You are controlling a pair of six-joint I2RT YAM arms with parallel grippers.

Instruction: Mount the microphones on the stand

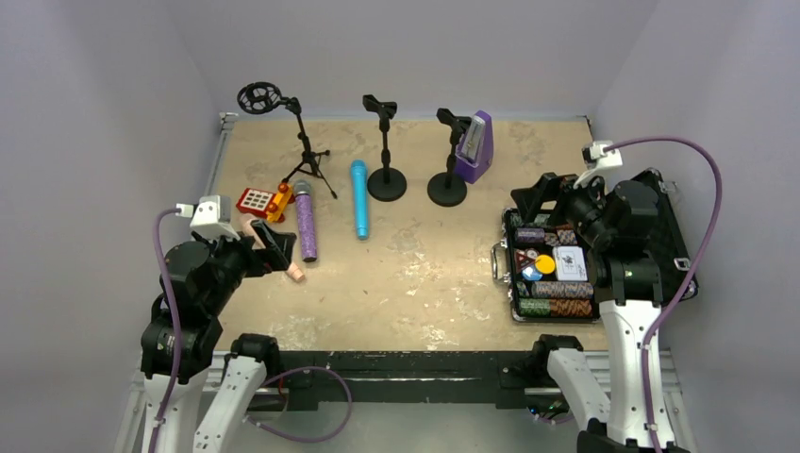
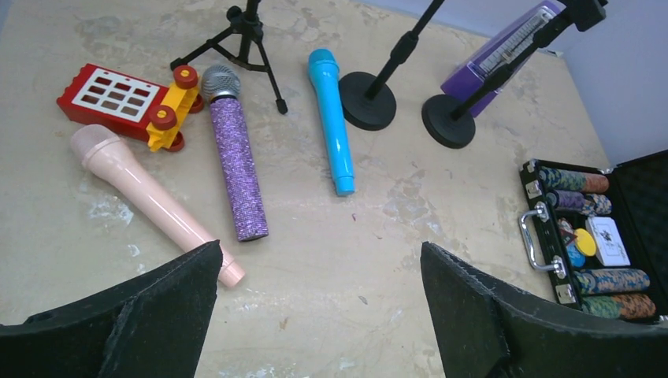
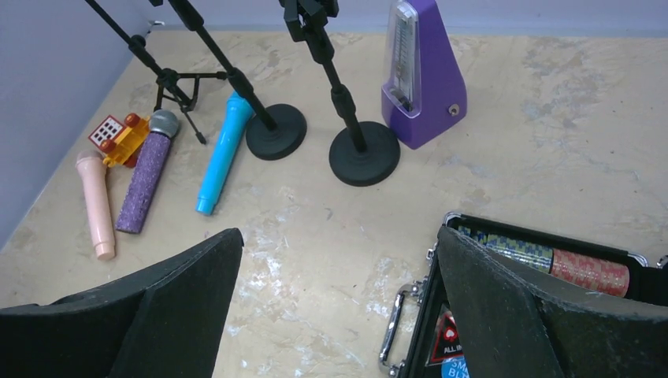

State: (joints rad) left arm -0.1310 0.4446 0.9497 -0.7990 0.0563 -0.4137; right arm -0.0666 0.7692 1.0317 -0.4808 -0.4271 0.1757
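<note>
Three microphones lie on the table at the left. The pale pink one [image 2: 146, 197] is farthest left, the glittery purple one [image 2: 236, 161] beside it, and the sky-blue one [image 2: 331, 118] to their right. In the top view my left gripper [image 1: 274, 247] hangs over the pink microphone [image 1: 294, 274] and hides most of it. It is open and empty [image 2: 319, 252]. A tripod stand [image 1: 304, 142] and two round-base stands [image 1: 386, 179] [image 1: 447, 187] with empty clips stand at the back. My right gripper [image 1: 547, 193] is open and empty [image 3: 339, 236] above the case's left edge.
A purple pyramid metronome [image 1: 475, 146] stands beside the right round-base stand. An open black case of poker chips [image 1: 552, 269] lies at the right under my right arm. A red and yellow toy [image 1: 262, 201] lies by the microphone heads. Walls close in the left, back and right.
</note>
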